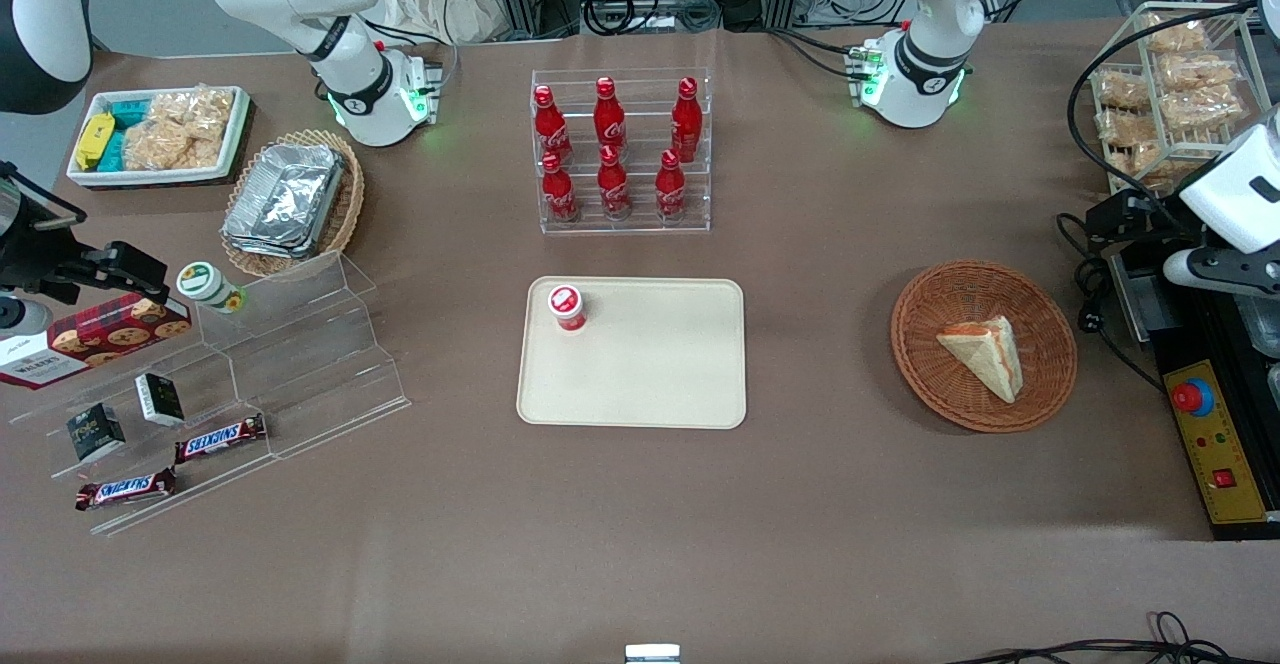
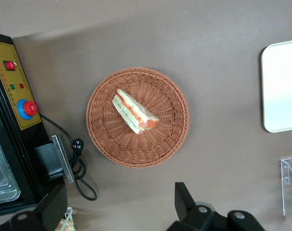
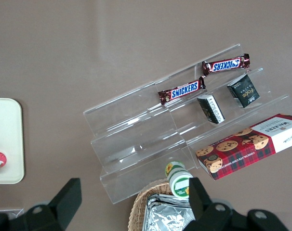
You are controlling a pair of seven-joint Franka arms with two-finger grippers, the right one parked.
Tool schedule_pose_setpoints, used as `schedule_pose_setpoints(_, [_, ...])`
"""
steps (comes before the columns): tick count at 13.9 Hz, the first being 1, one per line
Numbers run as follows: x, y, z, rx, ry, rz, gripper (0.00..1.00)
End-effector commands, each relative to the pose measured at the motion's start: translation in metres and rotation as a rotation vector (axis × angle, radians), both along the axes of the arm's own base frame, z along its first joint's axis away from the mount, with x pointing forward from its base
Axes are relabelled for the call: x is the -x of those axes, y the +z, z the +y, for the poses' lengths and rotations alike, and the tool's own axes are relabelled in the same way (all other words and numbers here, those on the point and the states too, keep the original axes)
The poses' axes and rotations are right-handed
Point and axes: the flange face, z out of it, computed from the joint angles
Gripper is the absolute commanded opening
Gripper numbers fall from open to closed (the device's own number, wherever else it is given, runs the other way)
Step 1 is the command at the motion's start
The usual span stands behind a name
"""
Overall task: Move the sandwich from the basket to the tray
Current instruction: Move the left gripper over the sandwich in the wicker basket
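My gripper (image 2: 119, 214) hangs high above the table, fingers spread wide and holding nothing. The sandwich (image 1: 985, 352) lies on its side in the basket (image 1: 984, 345), well apart from the tray (image 1: 632, 352). The wedge is soft and slanted, so a skewed descent could crush it or snag the weave.

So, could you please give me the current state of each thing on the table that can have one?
sandwich: lying in the basket, not gripped.
basket: upright, holding only the sandwich.
tray: flat, with one red-capped container standing on it.
hand: open, above the table beside the basket, holding nothing.
cola bottles: six, upright in the clear rack.
Snickers bars: two, lying on the clear stepped stand.
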Motion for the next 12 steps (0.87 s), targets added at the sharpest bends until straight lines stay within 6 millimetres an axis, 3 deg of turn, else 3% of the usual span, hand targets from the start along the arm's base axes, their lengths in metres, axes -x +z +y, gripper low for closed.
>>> schedule_pose_setpoints(1, [-0.006,0.002,-0.001,-0.001,0.017,0.01,1.0])
schedule_pose_setpoints(5, [-0.007,-0.009,-0.005,-0.005,0.046,0.032,1.0])
schedule_pose_setpoints(9, [0.002,-0.064,-0.004,-0.014,0.228,0.085,1.0])
schedule_pose_setpoints(12, [0.013,-0.099,-0.004,-0.013,0.292,0.028,1.0])
